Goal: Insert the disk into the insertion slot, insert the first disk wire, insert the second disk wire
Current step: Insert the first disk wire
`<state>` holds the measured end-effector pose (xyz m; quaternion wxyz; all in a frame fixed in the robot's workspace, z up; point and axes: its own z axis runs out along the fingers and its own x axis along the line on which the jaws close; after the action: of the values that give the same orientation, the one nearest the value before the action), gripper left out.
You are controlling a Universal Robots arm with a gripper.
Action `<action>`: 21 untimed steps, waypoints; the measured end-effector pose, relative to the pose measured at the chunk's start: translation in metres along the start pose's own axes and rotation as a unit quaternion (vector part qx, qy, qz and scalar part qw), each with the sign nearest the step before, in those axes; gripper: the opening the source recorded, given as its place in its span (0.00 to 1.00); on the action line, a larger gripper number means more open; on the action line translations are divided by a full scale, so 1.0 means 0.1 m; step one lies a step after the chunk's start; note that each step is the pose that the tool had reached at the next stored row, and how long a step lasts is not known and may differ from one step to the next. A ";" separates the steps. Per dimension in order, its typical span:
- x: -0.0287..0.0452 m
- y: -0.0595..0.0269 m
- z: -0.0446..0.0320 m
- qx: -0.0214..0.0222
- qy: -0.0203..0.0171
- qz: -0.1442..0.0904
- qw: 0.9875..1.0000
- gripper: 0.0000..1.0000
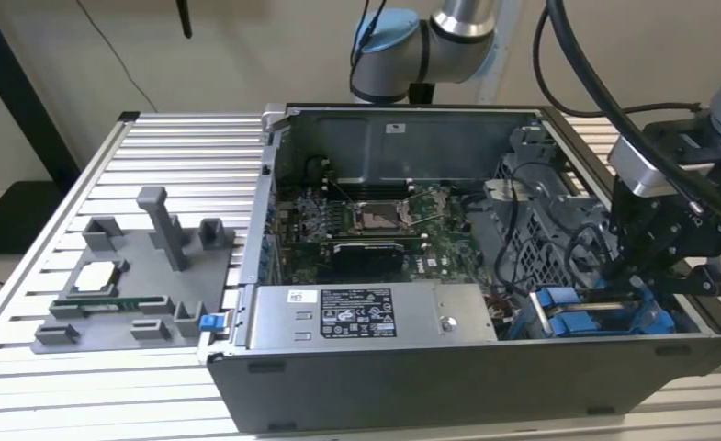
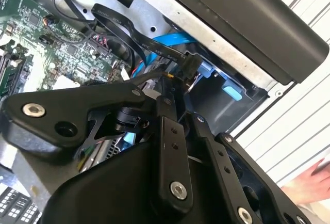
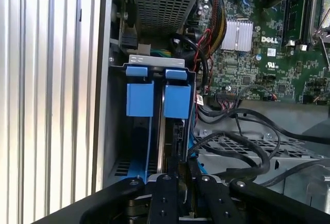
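Fixtures [image 1: 140, 276] of grey plastic stand at the left of the slatted desk [image 1: 41, 386], with a chip [image 1: 96, 274] and a memory stick [image 1: 109, 303] laid in them. Right of them the open case [image 1: 458, 386] holds the motherboard [image 1: 385, 230] at its middle and the power supply [image 1: 360, 317] along its near wall. Further right, in the case's near right corner, the disk [image 3: 177, 100] sits in the slot [image 3: 154, 60] of the drive cage. Its blue carrier end shows beside a second blue carrier [image 3: 139, 97]. At the far right the tool [image 1: 624, 292] reaches down into the cage just right of the disk, in line with it. In the second wrist view the tool is down by a black plug [image 2: 188, 65]. A flat black wire [image 2: 118, 22] runs from the plug across the board, and a blue wire [image 2: 170, 41] lies just beside the plug.
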<state>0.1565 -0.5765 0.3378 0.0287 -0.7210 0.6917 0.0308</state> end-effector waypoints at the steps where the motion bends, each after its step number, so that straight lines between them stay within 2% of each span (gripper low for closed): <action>1: 0.001 -0.002 0.009 0.000 -0.001 0.000 1.000 0.00; 4: 0.001 -0.005 0.016 0.000 0.000 0.002 1.000 0.00; 8: 0.006 -0.010 0.063 0.000 0.001 0.006 1.000 0.00; 13: 0.007 -0.011 0.074 0.000 -0.001 0.006 1.000 0.00; 14: 0.005 -0.011 0.061 -0.001 -0.001 0.006 1.000 1.00; 21: -0.011 -0.010 -0.136 -0.002 0.000 0.006 1.000 1.00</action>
<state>0.1576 -0.5765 0.3514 0.0271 -0.7166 0.6962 0.0330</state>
